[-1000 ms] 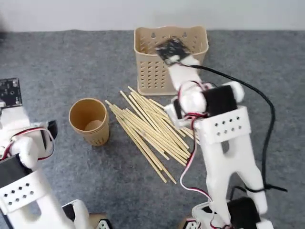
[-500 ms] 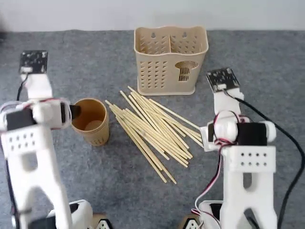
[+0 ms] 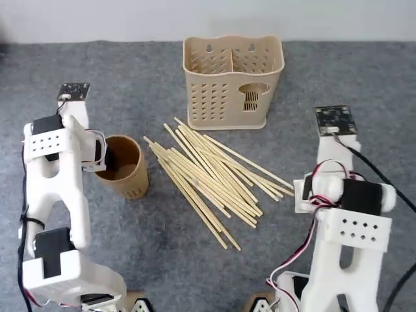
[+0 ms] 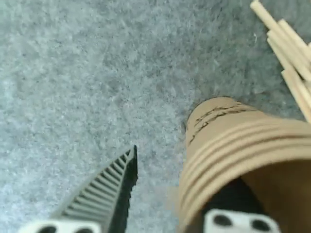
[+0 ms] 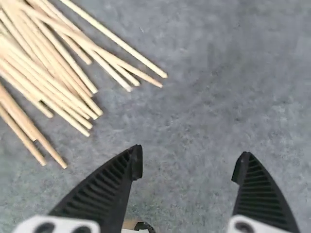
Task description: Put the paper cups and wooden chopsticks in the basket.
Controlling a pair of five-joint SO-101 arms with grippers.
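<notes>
Grey, carpet-like bench [image 3: 364, 78] with a beige perforated plastic basket [image 3: 227, 97] standing upright near the middle of its far edge. A loose pile of pale wooden chopsticks [image 3: 208, 175] lies at the bench's centre, in front of the basket. A brown paper cup [image 3: 127, 179] stands upright toward the left edge. The left hand [image 4: 182, 174] straddles the cup's rim, spread apart, one finger inside and one outside. The right hand [image 5: 190, 153] hangs spread wide over bare bench beside the chopsticks, holding nothing.
</notes>
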